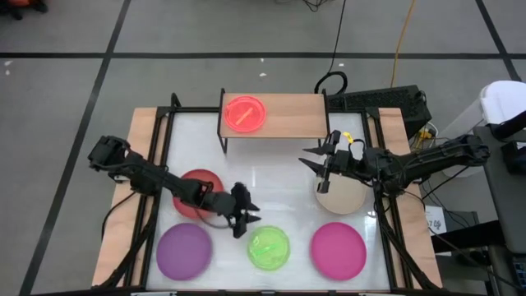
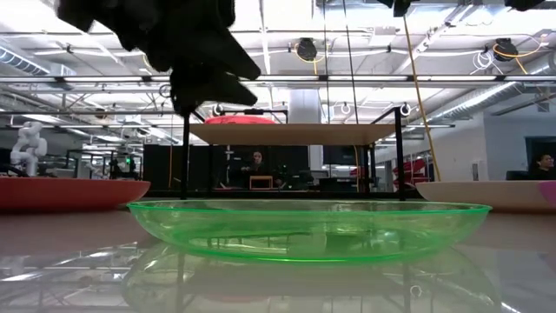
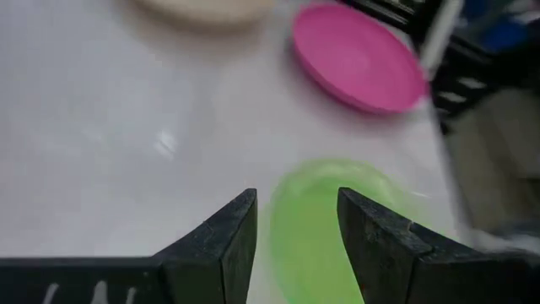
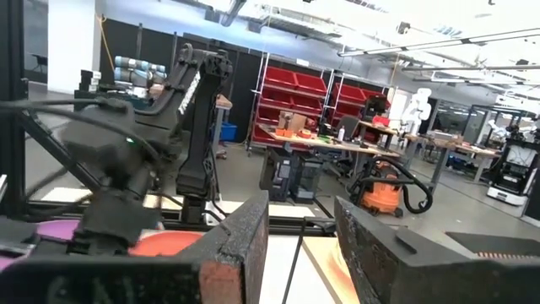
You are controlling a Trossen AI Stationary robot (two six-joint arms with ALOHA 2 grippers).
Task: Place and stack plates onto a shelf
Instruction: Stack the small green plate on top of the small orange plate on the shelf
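The translucent green plate (image 1: 269, 247) (image 2: 308, 228) (image 3: 325, 228) lies flat on the white tabletop near its front edge. My left gripper (image 1: 251, 218) (image 2: 204, 78) (image 3: 297, 203) hovers open just above and left of it, touching nothing. A red plate (image 1: 244, 113) (image 2: 234, 119) lies on the left part of the wooden shelf (image 1: 292, 115) (image 2: 291, 132). My right gripper (image 1: 308, 159) (image 4: 301, 211) is open in the air above the beige plate's (image 1: 341, 197) left edge, pointing toward the table's left.
A red plate (image 1: 200, 193) lies under my left arm, a purple plate (image 1: 184, 251) at the front left and a magenta plate (image 1: 338, 249) (image 3: 359, 55) at the front right. The shelf's right part is bare. Black frame rails run along both table sides.
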